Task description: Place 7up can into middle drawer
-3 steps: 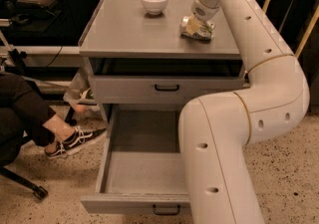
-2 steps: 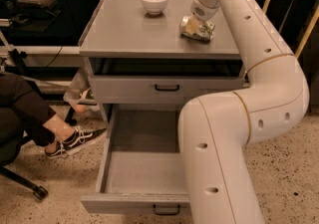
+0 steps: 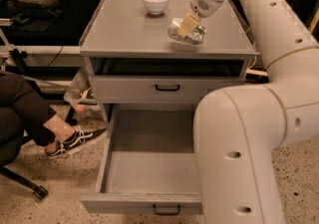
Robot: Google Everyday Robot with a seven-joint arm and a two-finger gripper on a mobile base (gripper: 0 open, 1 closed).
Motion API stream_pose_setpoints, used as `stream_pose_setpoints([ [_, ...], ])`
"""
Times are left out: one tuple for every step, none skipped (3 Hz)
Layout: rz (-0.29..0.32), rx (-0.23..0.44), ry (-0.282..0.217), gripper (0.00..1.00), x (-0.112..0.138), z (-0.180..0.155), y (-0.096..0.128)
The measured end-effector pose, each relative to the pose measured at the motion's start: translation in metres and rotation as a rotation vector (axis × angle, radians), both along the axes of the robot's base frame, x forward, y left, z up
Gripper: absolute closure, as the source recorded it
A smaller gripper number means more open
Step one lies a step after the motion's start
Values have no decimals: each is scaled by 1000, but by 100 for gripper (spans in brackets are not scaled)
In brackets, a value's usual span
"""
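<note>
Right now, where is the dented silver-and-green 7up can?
In the camera view, the dented silver-and-green 7up can is at the right side of the grey cabinet top, right of the white bowl, with the gripper directly on it.

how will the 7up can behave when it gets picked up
The can looks dented, so it is probably thin-walled and could crumple under a firm squeeze. It seems to lie on its side on the cabinet top, so a nudge might roll it. Its shiny skin may slip in the gripper, which is right at it.
</note>
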State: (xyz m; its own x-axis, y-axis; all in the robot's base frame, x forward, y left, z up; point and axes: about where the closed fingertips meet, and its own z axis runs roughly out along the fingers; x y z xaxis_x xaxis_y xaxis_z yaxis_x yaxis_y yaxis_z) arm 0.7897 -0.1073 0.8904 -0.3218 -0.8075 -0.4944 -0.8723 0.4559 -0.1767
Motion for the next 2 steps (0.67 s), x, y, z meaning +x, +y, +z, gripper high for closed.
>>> stream_pose_setpoints([
  [72, 100, -52, 100, -44, 53, 14],
  [119, 131, -71, 100, -69, 78, 37],
])
